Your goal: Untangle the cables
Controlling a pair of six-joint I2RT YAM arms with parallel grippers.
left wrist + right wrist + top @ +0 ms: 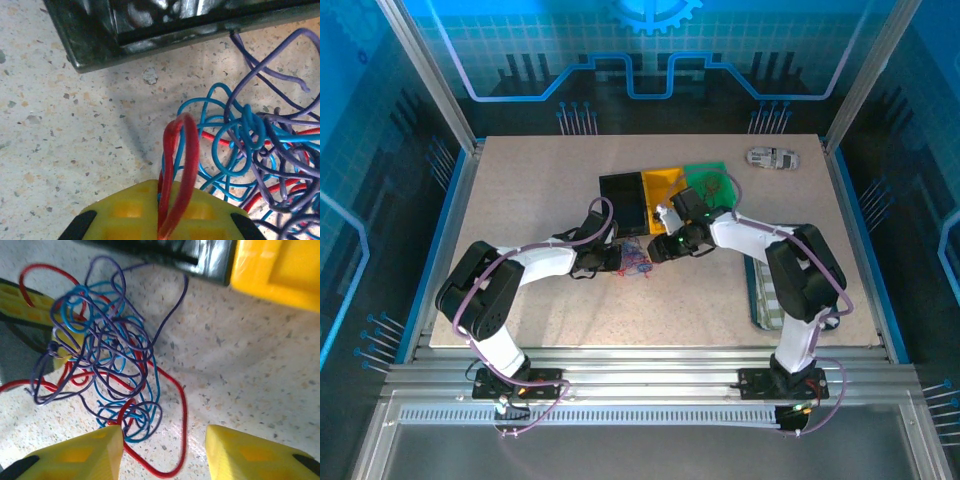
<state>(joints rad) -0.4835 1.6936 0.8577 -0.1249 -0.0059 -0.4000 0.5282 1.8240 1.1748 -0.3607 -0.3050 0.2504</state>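
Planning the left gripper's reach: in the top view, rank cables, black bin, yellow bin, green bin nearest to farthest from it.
1. cables, pinched in the left gripper
2. black bin, just beyond
3. yellow bin, beyond, rightward
4. green bin, far right

**Cables [637, 262] lying knotted on the bench [520, 200]**

Thin red, blue and purple strands are looping over and through one another in a loose heap, which is resting on the speckled bench just beside the near edge of the black tray [623, 201]. The blue strands [248, 122] are coiling in the middle. One red loop [180, 150] is standing up out of the heap, clamped between the pads of the left pincer [167, 215]. A longer red strand [183, 410] is curving out flat across the bench.
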